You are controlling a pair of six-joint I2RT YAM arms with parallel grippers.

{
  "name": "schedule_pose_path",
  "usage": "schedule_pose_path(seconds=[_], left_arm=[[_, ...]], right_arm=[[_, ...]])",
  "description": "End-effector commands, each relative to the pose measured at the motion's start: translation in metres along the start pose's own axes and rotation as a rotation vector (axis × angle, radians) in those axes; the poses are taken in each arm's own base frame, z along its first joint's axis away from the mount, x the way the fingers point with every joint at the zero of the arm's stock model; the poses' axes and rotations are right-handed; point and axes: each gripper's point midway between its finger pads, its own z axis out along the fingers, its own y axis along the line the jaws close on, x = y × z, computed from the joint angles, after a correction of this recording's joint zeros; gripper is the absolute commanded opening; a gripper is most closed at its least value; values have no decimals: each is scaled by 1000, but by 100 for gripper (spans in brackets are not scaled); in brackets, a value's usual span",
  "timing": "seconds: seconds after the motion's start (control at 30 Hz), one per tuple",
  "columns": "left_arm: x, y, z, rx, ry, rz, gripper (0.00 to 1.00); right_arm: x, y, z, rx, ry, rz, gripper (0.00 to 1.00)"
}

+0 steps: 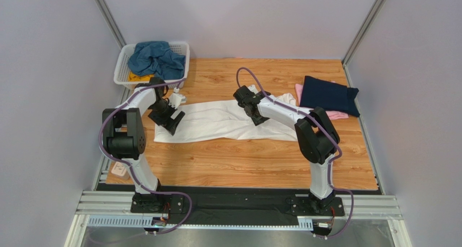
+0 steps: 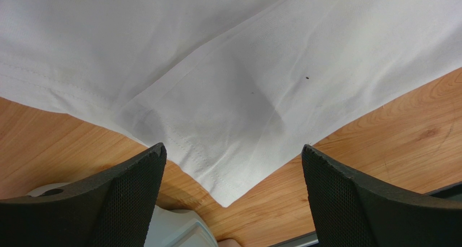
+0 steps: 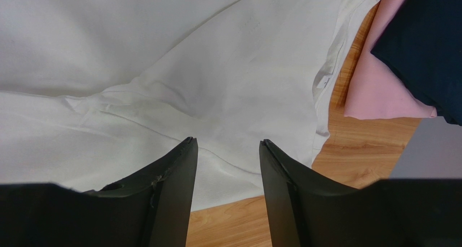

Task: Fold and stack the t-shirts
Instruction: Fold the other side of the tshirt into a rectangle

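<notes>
Left wrist view: left gripper (image 2: 233, 148) spread wide, hovering over a hemmed corner of the white t-shirt (image 2: 228, 95), probably lined up to pinch it.
Right wrist view: right gripper (image 3: 228, 141) half spread, nothing between its fingers, above the shirt's other end.
Lay: flattened lengthwise across the table's (image 1: 244, 160) middle, seemingly for folding.
Stack: navy t-shirt (image 1: 329, 94) folded atop pink t-shirt (image 1: 339, 115), by the right edge.
Basket (image 1: 123, 68): far-left corner, teal-blue t-shirt (image 1: 157, 57) waiting inside.

The top view looks down from high behind the near edge onto the whole surface (image 1: 244, 160). Both wrist views hang close over the white t-shirt (image 1: 217, 122): left above its hem corner, right above its end beside the pink t-shirt (image 3: 374, 79).
</notes>
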Motion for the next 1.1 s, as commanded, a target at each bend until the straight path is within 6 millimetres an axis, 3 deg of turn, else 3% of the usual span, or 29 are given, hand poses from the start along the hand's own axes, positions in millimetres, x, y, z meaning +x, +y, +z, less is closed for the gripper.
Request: schedule_pose_path(seconds=[0.0,0.5,0.6,0.77,1.07], left_arm=[[-6,1,-12,-14,-37,24,100],[-4,4,-11,-21,-23,27,100],[-4,3,-10,-18,-23,28,100],[-2,3,-8,-16,-15,26,100],[0,3,-6,-14,-9,28,100]], right_arm=[[-1,3,-1,12,-19,-17,51],[8,23,21,-25,17,-25,50],[6,24,24,-12,13,-29,49],[-7,25,21,-20,-14,-14,36],[-17,21,18,-4,-35,-18,35]])
